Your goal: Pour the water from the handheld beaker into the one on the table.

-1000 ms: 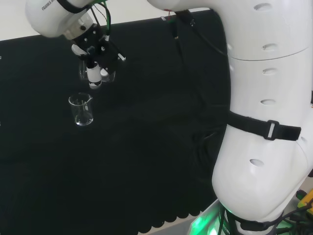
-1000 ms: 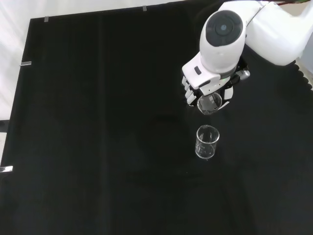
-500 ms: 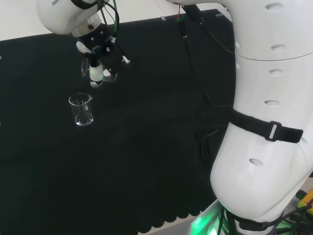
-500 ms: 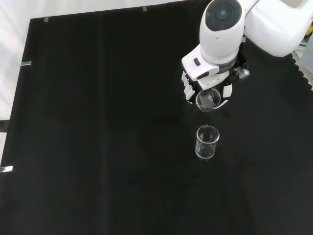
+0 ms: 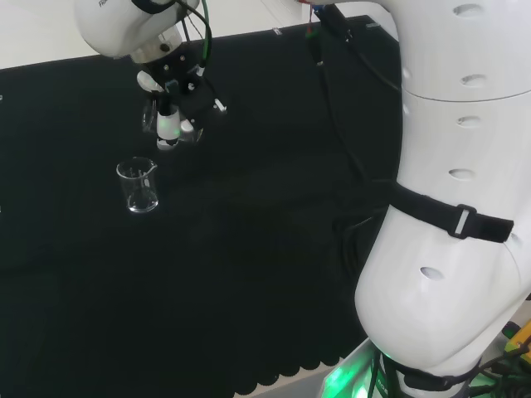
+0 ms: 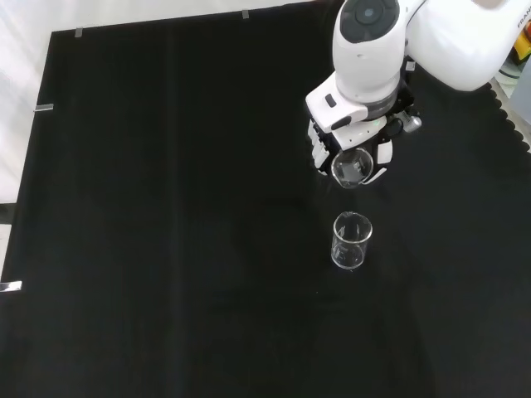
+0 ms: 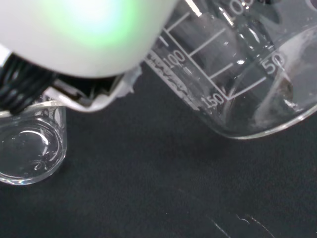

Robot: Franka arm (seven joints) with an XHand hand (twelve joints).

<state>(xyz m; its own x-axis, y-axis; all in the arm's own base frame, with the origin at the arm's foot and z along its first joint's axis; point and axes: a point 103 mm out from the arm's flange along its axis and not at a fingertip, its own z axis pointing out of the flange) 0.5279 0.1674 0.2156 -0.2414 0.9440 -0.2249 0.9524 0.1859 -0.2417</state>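
Barely moving from a second ago, keeping the handheld beaker (image 6: 353, 167) up above the table beaker (image 6: 352, 240), which is keeping its spot on the black cloth of the table (image 6: 166, 249). Holding the handheld beaker with fingers (image 5: 169, 124) curled round its wall, hand (image 6: 348, 141) hanging above and just beyond the standing one in the front view. Tipping the mouth toward the front camera, with the glass wall close and slanted in the wrist view and the table beaker (image 7: 29, 148) about under the lip. Risking, by this judgement, a spill onto the cloth if pouring from here, the spout being only about in line with the target; also risking a knock on the light standing glass when coming down. Enjoying open cloth on every side, far from the table's edges.
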